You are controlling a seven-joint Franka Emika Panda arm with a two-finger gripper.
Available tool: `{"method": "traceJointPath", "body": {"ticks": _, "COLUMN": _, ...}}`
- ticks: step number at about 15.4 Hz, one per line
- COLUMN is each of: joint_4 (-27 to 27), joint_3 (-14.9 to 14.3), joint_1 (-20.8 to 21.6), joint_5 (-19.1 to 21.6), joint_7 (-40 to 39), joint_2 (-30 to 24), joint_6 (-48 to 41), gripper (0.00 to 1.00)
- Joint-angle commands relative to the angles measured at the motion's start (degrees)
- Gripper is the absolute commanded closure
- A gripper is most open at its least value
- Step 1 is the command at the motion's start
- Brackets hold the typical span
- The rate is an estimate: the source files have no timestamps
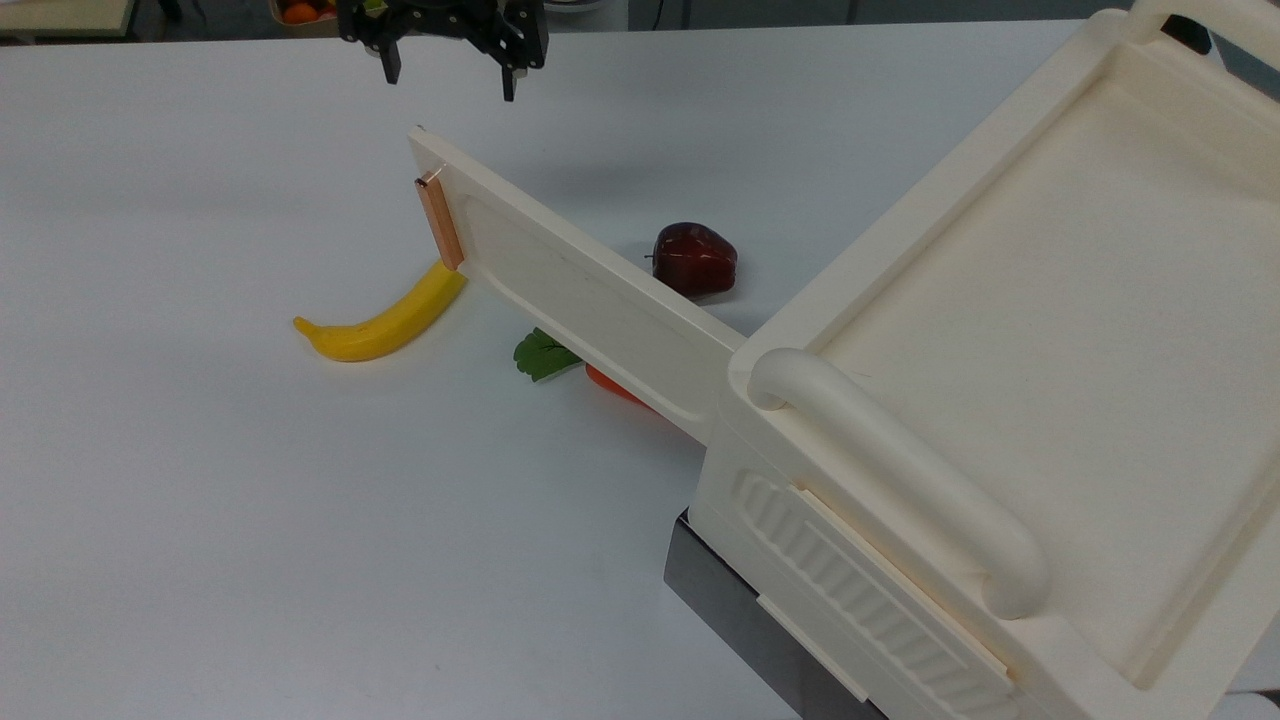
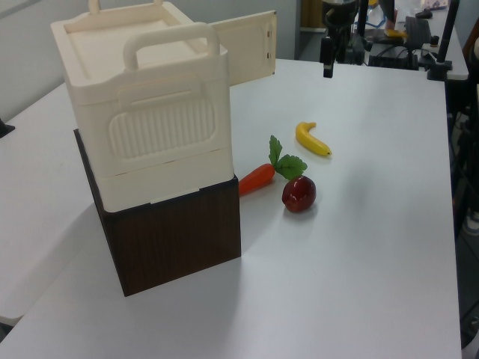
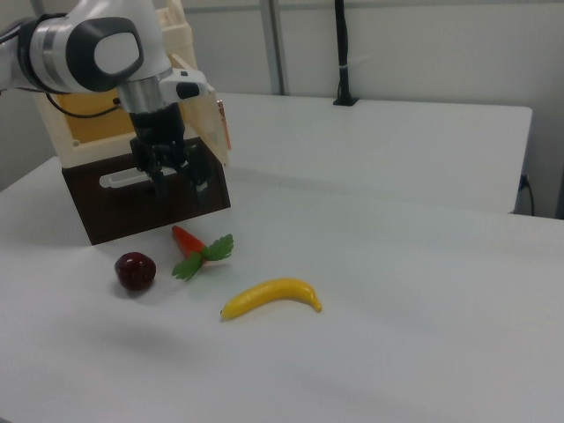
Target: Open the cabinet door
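Above the tabletop's far edge in the top view, the gripper (image 1: 446,72) hangs empty, fingers spread wide. Below it, the cabinet door (image 1: 580,290) stands swung open from the cabinet (image 1: 1000,400); a careless descent could knock it.

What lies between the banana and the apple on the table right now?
In the top view, the open cabinet door crosses between the banana and the apple; the carrot lies under it.

On the table (image 1: 200,500), in the top view, the banana (image 1: 380,318) lies left of the cabinet door (image 1: 580,290), the apple (image 1: 694,260) behind it.
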Motion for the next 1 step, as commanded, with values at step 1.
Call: {"method": "traceJointPath", "body": {"ticks": 1, "joint_4": -1.99, "joint_3": 1.5, "joint_1": -0.61, "joint_5": -0.97, "joint_7": 1.66, "joint_2": -1.55, "joint_6": -0.98, "gripper": 0.0}}
